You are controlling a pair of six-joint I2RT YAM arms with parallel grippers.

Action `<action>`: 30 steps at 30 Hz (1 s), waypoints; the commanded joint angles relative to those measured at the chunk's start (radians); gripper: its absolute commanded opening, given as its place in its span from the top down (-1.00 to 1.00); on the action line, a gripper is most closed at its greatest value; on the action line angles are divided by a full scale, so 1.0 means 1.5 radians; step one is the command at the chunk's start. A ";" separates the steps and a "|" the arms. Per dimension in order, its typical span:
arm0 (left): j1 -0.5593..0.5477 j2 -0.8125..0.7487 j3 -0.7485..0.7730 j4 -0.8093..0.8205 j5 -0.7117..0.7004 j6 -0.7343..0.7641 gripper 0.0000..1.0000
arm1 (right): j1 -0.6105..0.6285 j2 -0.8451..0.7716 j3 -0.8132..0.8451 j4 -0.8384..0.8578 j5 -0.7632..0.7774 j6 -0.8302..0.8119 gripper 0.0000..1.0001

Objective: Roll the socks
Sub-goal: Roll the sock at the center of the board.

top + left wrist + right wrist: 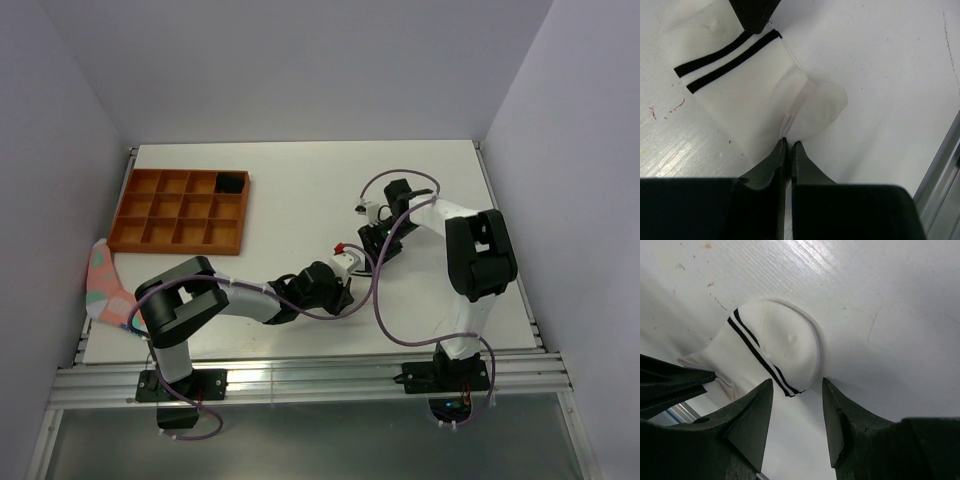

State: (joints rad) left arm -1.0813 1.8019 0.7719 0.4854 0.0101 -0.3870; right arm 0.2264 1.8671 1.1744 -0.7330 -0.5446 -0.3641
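The white sock (755,95) with two black cuff stripes lies flat on the table, seen domed in the right wrist view (785,345). My left gripper (789,142) is shut, its tips pinching the sock's folded edge at the end away from the cuff; from above it sits mid-table (348,282). My right gripper (797,381) stands open at the striped cuff with the cuff's edge between its fingers, and is a little farther back in the top view (375,243). A black bundle (231,182), apparently the black sock, sits in the tray's back right compartment.
An orange divided tray (140,215) stands at the back left. A pink fabric piece with teal patches (100,280) hangs over the table's left edge. A metal rail (940,165) runs along the near edge, close to the left gripper.
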 commanded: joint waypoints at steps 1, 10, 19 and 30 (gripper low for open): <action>-0.004 0.006 -0.006 -0.022 -0.004 -0.004 0.99 | 0.003 0.024 0.013 0.016 0.008 -0.003 -0.04; -0.006 -0.004 0.009 -0.041 -0.004 0.002 0.99 | 0.023 0.040 0.035 0.002 0.017 -0.009 0.63; -0.012 -0.016 0.050 -0.117 0.017 0.024 0.99 | 0.047 0.104 0.143 -0.018 0.008 -0.005 0.73; 0.025 0.045 0.116 -0.178 0.159 0.012 0.99 | 0.102 0.123 0.149 -0.008 0.018 -0.022 0.73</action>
State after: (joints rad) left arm -1.0737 1.8240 0.9054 0.2630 0.1127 -0.3611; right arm 0.3683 2.0243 1.3739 -0.7780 -0.5446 -0.3748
